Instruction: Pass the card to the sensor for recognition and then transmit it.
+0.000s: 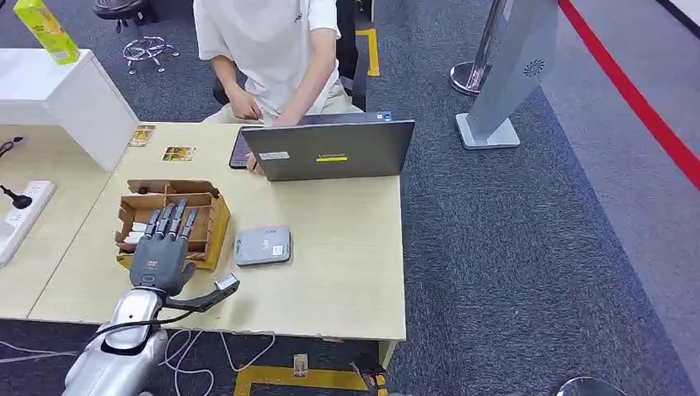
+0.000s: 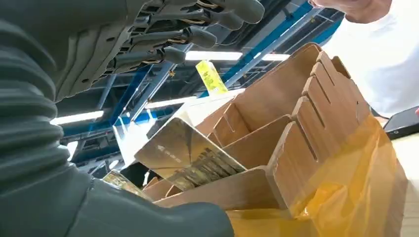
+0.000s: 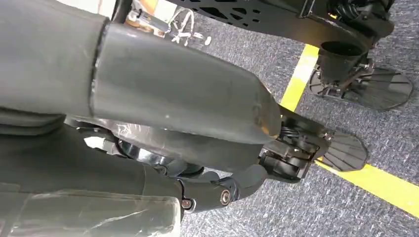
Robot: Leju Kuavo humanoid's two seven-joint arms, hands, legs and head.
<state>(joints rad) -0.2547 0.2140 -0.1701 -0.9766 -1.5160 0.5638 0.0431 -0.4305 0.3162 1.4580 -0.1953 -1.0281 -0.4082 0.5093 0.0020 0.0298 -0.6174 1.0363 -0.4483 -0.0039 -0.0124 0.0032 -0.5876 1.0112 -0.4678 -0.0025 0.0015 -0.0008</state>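
— Nearest first: the left hand (image 1: 163, 247)?
— Poised over the cardboard box (image 1: 210, 227) near the front edge of the bench (image 1: 347, 272). Fingers (image 1: 169, 221) straight and spread, pointing away from the robot, with nothing held.

— And the right hand (image 3: 173, 98)?
— Hanging low over grey carpet and a yellow floor line (image 3: 380, 182). Fingers: cannot tell whether spread or curled, since the thumb is in the way.

— Where is the card (image 2: 183, 155)?
— Inside the box, leaning tilted in a divided compartment below the left hand, gold-toned with print on its face. Not touched by any finger in the left wrist view. Which compartment: cannot tell.

— The sensor (image 1: 262, 246)?
— Flat, grey, lying on the bench just to the right of the box, close but apart from it.

— Farther back?
— An open grey laptop (image 1: 330, 150), back of the screen toward the robot. A dark phone (image 1: 239, 148) at its left edge. Two small picture cards (image 1: 142, 135) lying flat on the bench to the left of that, near a white block (image 1: 58, 91). A power strip (image 1: 21, 216) on the bench at far left.

— Beyond the bench?
— A person (image 1: 272, 49) in a white shirt seated behind the laptop, hands at the keyboard side. A yellow carton (image 1: 45, 29) on top of the white block. A grey stand (image 1: 512, 74) on the carpet off to the right.
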